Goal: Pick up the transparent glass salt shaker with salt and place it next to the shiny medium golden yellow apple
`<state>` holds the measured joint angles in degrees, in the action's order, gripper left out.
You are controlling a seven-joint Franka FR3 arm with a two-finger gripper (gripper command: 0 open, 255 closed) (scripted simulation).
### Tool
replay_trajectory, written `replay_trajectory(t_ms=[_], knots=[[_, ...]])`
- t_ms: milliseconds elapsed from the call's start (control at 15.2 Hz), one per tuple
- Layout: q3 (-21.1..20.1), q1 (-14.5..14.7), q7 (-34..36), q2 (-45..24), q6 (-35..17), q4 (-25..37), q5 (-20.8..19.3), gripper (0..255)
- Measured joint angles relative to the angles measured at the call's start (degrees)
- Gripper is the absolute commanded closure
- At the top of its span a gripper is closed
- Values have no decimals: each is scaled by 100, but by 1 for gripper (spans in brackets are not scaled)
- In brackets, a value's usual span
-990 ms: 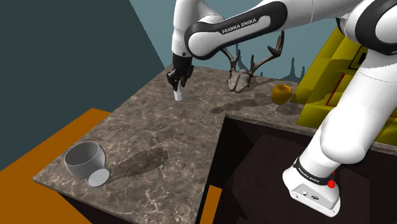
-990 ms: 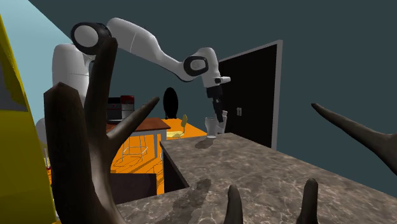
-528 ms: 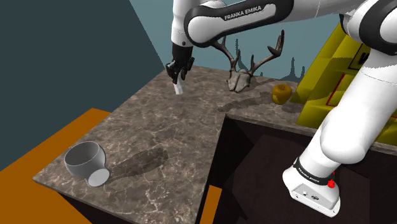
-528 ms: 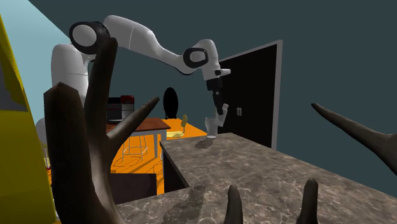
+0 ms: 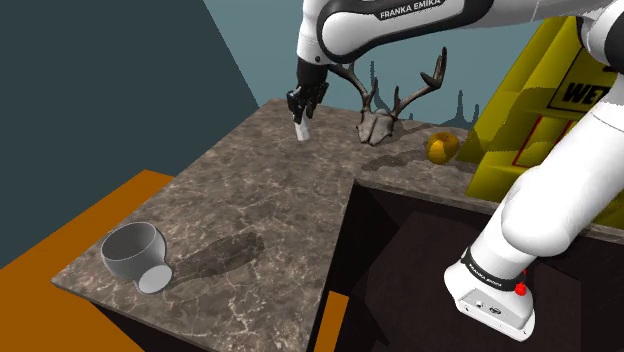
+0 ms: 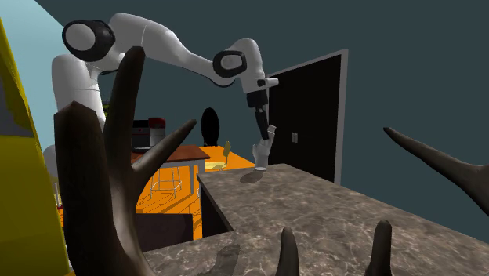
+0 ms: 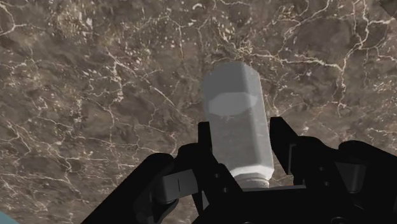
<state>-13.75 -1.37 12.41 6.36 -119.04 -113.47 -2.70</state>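
Note:
My black gripper [image 5: 303, 108] hangs above the far part of the marble countertop [image 5: 250, 200], shut on the salt shaker [image 5: 302, 130]. The shaker [image 7: 238, 121] is a clear, faceted glass with a pale fill, clasped between both fingers [image 7: 207, 147] and lifted off the stone. Seen from across the counter, the gripper [image 6: 264, 125] holds the shaker [image 6: 270, 130] in the air. The golden yellow apple [image 5: 441, 148] rests on the counter to the shoulder view's right, beyond the antlers and apart from the gripper.
A skull with antlers [image 5: 383, 122] stands between the gripper and the apple; its antlers [image 6: 110, 188] loom close in the second exterior view. A grey bowl [image 5: 133, 250] stands upright at the counter's near end. A yellow object [image 5: 530, 100] rises behind the apple.
The gripper has carried the shaker upward and toward the shoulder view's right, closer to the antlers. The grip has stayed shut on it.

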Motion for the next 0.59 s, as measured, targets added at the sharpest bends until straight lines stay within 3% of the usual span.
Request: replay_trajectory(t_ms=[594], knots=[[758,-394,-1282,1008,-131,-1089,304,255]])
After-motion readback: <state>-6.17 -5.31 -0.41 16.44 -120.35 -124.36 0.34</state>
